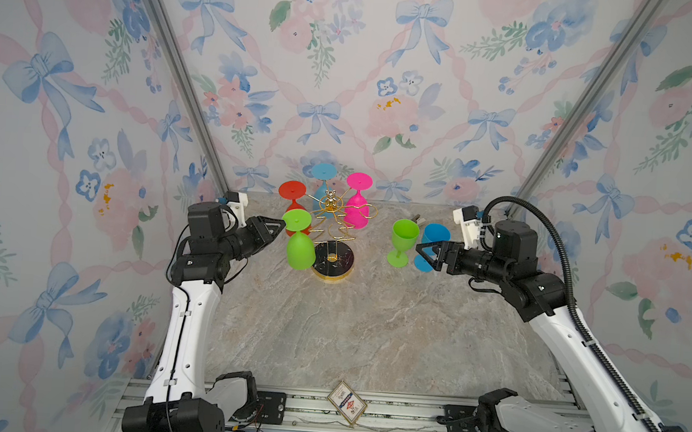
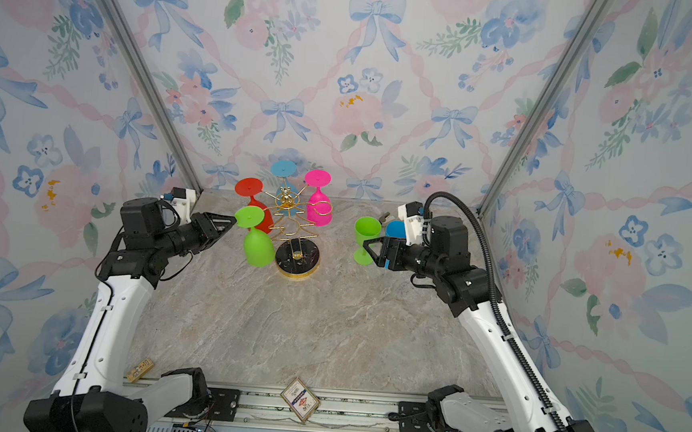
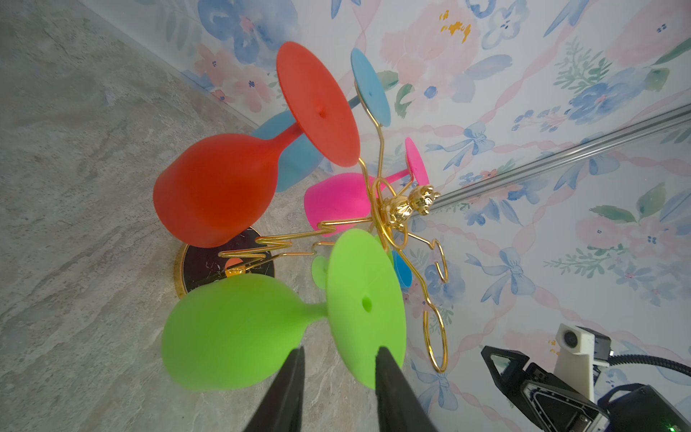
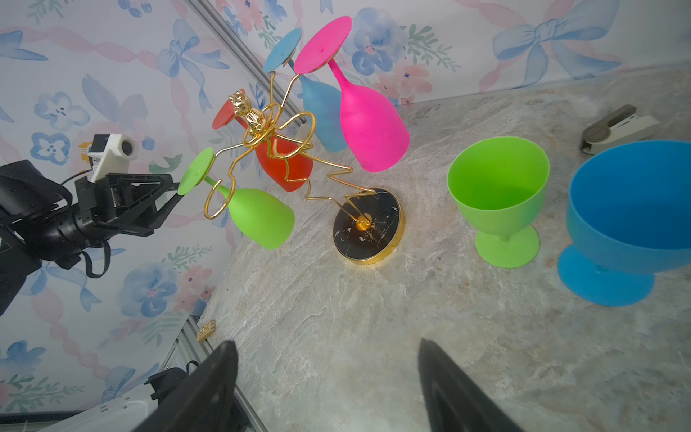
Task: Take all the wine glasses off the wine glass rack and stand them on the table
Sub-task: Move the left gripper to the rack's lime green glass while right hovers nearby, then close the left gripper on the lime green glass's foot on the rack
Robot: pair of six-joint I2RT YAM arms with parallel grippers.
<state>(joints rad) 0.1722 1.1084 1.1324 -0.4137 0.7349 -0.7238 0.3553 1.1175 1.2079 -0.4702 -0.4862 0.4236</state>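
Observation:
The gold wire wine glass rack (image 1: 333, 214) stands on its round black base (image 1: 332, 263) at the back of the table. A green wine glass (image 1: 300, 249) hangs upside down on its near-left arm, also seen in the left wrist view (image 3: 232, 329). My left gripper (image 1: 279, 224) is level with that glass's foot (image 3: 366, 303). Its jaws stand a little apart, one finger beside the foot's rim, the other beside the bowl, with the stem just beyond the tips. My right gripper (image 1: 422, 251) hangs open and empty right of the rack.
Red (image 1: 292, 190), blue (image 1: 323, 171) and pink (image 1: 356, 209) glasses also hang on the rack. A green goblet (image 1: 403, 237) and a blue one (image 1: 434, 235) stand upright by the right gripper. A small grey and white clip (image 4: 617, 127) lies behind them. A card box (image 1: 346, 403) sits on the front rail.

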